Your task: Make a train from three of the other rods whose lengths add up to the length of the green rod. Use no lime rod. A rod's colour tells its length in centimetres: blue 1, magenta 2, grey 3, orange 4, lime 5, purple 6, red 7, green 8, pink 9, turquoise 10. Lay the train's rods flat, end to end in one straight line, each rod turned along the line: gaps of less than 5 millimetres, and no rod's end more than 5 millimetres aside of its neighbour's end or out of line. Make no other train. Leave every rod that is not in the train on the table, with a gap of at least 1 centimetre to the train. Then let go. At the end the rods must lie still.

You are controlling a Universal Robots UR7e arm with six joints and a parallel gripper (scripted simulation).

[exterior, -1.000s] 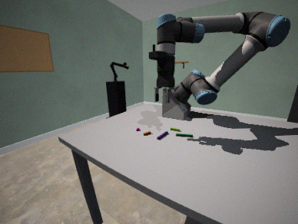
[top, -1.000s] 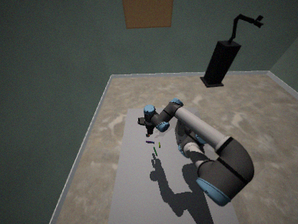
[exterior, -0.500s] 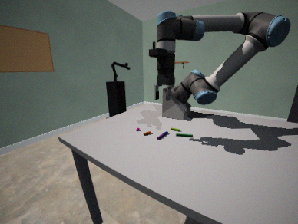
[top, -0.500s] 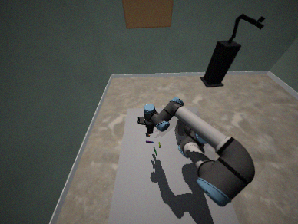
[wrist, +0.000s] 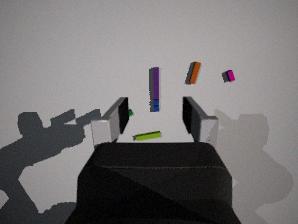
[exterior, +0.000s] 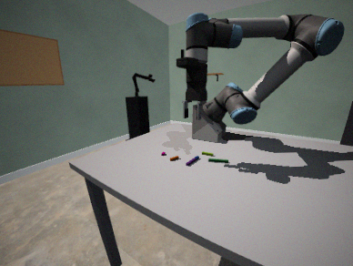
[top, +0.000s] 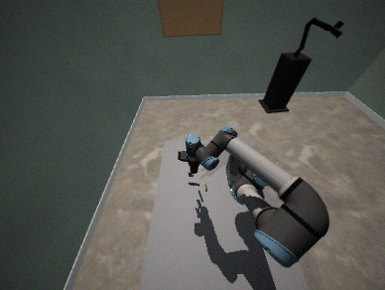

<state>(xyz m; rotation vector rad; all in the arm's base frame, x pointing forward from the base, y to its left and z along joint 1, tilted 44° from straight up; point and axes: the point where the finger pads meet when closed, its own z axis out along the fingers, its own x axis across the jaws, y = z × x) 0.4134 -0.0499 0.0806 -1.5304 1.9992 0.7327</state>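
Several small rods lie on the grey table. In the wrist view the purple rod lies lengthwise with the small blue rod at its near end. The orange rod and the magenta rod lie to its right. The lime rod lies nearest, and a tip of the green rod shows beside the left finger. In the exterior view I see magenta, orange, purple, lime and green. My gripper is open and empty, well above the rods.
The arm's grey base block stands behind the rods. A black pedestal with a camera arm stands on the floor beyond the table. The table's front edge is well away from the rods.
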